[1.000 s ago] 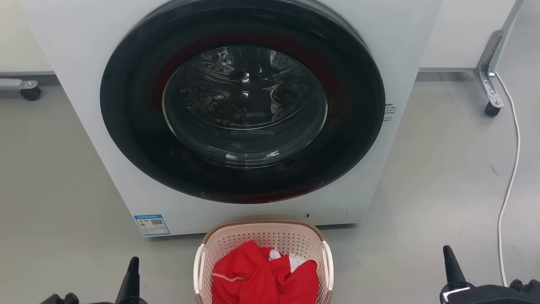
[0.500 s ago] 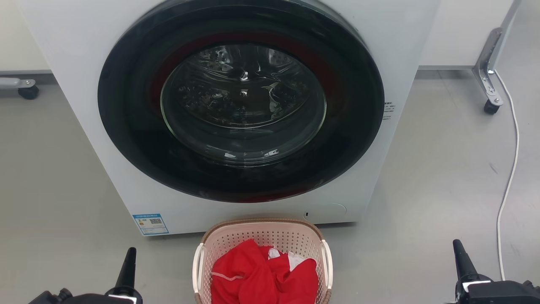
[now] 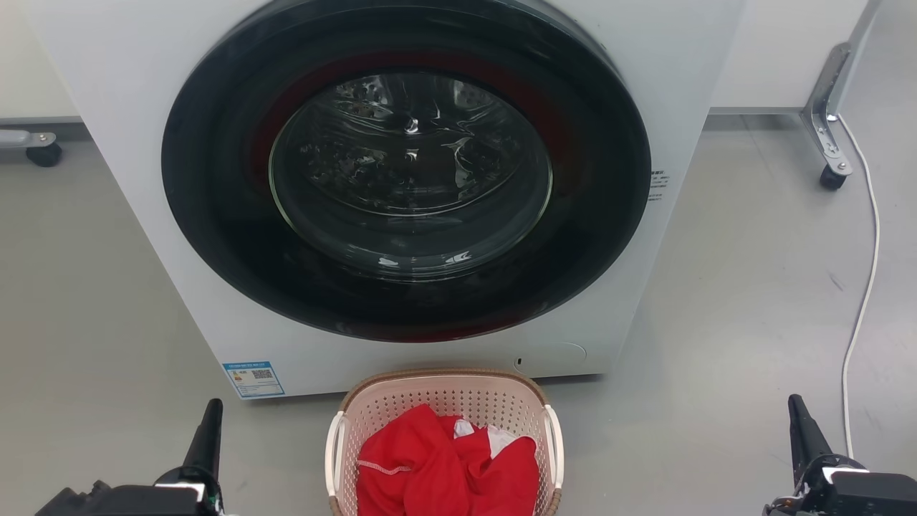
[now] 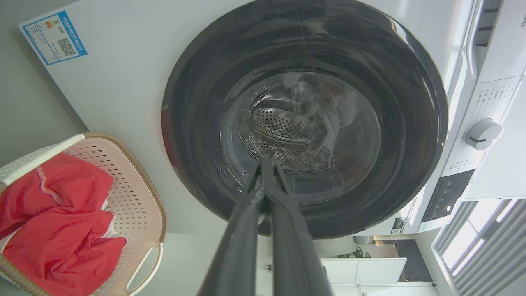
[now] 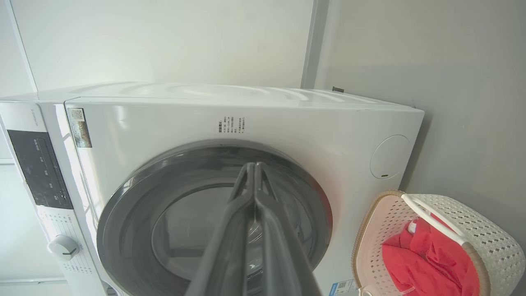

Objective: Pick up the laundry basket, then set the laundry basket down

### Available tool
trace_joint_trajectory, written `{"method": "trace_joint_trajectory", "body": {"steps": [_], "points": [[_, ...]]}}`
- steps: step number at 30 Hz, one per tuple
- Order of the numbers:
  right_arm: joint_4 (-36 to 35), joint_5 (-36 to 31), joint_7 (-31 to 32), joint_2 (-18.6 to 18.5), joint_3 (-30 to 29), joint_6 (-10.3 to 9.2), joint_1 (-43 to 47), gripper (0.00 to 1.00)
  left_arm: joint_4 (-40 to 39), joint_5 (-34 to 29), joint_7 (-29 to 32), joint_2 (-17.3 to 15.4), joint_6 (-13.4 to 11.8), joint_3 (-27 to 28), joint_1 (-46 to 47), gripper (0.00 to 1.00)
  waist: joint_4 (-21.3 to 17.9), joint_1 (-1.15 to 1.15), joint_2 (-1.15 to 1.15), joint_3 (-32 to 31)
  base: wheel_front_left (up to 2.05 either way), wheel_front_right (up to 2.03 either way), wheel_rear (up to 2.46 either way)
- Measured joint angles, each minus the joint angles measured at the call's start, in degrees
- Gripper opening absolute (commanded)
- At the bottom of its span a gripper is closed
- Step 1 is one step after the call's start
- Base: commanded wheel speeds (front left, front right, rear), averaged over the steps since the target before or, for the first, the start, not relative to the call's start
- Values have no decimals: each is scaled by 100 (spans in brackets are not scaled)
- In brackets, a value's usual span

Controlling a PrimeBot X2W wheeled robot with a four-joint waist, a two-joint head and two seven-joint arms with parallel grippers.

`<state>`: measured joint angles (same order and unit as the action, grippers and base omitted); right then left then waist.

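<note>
The laundry basket [image 3: 458, 403] stands on the grey floor just in front of the washing machine, at the bottom middle of the head view. It is pale pink with perforated walls, a brown rim and white side handles, and holds red cloth [image 3: 444, 466]. My left gripper [image 3: 212, 405] is shut and empty, well to the basket's left and apart from it. My right gripper [image 3: 794, 401] is shut and empty too, far out to its right. In the left wrist view the basket [image 4: 131, 193] lies left of the shut left gripper [image 4: 266, 162]. In the right wrist view the basket [image 5: 485, 234] sits right of the shut right gripper [image 5: 254, 165].
A white front-loading washing machine [image 3: 129, 107] with a shut round dark door [image 3: 408, 172] rises right behind the basket. A white cable [image 3: 863, 287] runs along the floor at the right, beside a metal leg on a caster [image 3: 831, 175]. Another caster [image 3: 43, 154] sits far left.
Both grippers have risen a little in the head view and spread outward, the left one leftward and the right one rightward. The basket has stayed in place.
</note>
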<state>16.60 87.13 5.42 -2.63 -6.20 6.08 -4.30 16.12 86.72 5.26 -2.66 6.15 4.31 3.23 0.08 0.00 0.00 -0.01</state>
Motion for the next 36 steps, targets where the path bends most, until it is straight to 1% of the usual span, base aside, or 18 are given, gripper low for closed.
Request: {"method": "trace_joint_trajectory", "body": {"steps": [5,8,36], "points": [[49,396,80,7,-124,59,-37,0,66,390,107,11,54,80,93,0,-8,0,0,11,0,0,0],[54,432,108,8,-143,75,-80,0,70,493,121,18,92,89,126,0,-8,0,0,11,0,0,0],[55,432,107,11,-143,76,-93,0,79,498,121,19,92,92,126,0,-8,0,0,10,0,0,0]]}}
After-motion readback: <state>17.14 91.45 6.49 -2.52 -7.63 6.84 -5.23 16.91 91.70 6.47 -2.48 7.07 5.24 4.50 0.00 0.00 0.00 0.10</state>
